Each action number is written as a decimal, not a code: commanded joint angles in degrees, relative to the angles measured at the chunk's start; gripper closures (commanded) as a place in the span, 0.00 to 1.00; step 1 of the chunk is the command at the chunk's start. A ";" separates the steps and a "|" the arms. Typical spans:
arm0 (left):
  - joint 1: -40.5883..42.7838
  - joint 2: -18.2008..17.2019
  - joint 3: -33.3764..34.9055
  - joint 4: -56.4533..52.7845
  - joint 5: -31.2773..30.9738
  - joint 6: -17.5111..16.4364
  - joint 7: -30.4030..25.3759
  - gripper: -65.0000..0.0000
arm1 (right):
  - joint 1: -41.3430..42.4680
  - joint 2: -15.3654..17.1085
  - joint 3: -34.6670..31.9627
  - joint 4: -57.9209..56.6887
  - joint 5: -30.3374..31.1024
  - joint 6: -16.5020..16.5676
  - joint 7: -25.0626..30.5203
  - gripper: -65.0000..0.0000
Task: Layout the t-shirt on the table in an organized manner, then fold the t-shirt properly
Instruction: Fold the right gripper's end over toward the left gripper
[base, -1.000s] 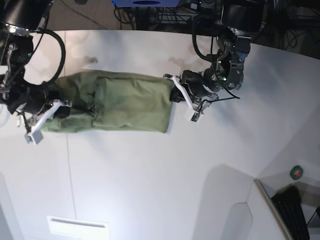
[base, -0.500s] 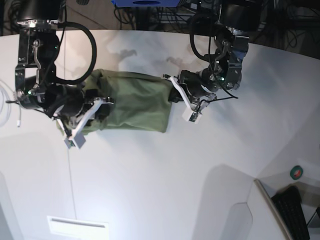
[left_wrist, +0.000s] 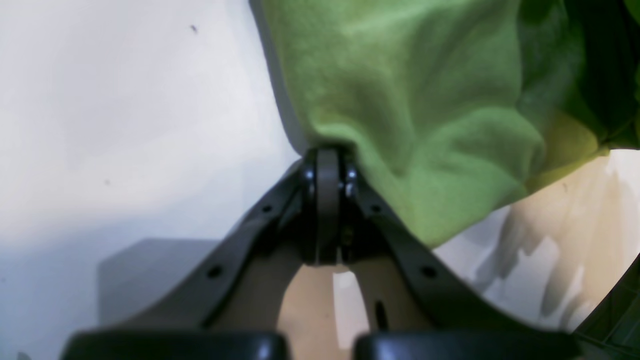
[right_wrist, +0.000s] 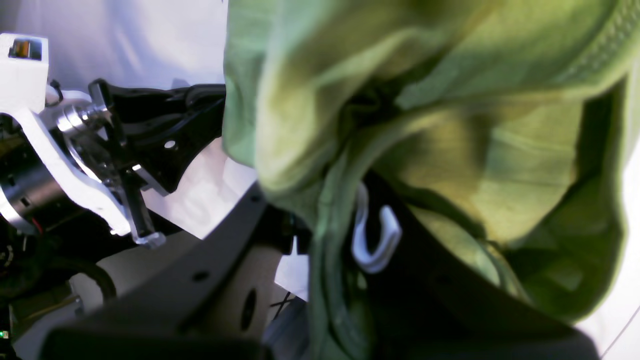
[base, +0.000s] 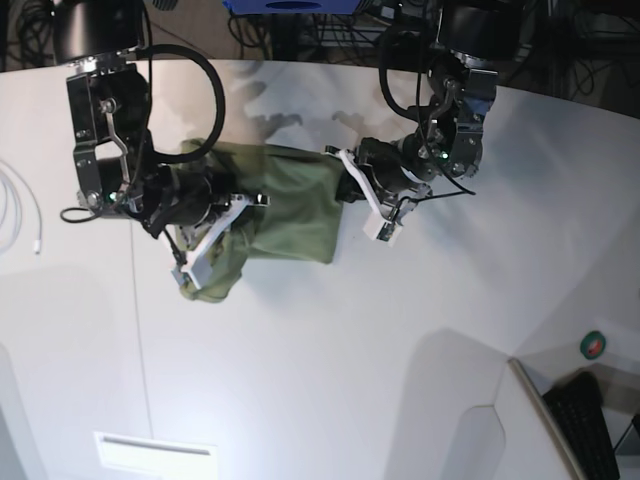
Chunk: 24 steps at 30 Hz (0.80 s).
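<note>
With both hands clamped on the olive-green cotton t-shirt (base: 285, 205), its long axis spans the white bench (base: 330, 360) from the right hand (base: 215, 235) at frame left to the left hand (base: 352, 185) at centre.

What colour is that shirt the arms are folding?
Plain olive green t-shirt, clearest in the base view.

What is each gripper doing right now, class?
Left gripper: shut on the t-shirt edge.
Right gripper: shut on the t-shirt's other end, carrying it over.
</note>
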<state>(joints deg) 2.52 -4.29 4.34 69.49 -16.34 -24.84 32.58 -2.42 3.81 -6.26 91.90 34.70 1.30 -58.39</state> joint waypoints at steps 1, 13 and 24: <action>-0.55 0.03 0.01 1.06 -0.67 -0.35 -0.71 1.00 | 0.96 -0.08 0.06 0.81 1.13 -0.03 0.94 1.00; -0.55 0.03 0.01 1.06 -0.67 -0.35 -0.71 1.00 | 4.57 -1.75 -6.44 -5.44 1.21 -0.11 0.50 1.00; -0.55 -0.06 0.01 1.06 -0.67 -0.35 -0.71 1.00 | 7.12 -2.10 -9.08 -10.36 1.21 -2.75 3.58 1.00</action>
<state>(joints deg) 2.55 -4.32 4.34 69.54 -16.47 -24.84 32.60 3.88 1.87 -15.59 80.86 35.03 -1.54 -55.16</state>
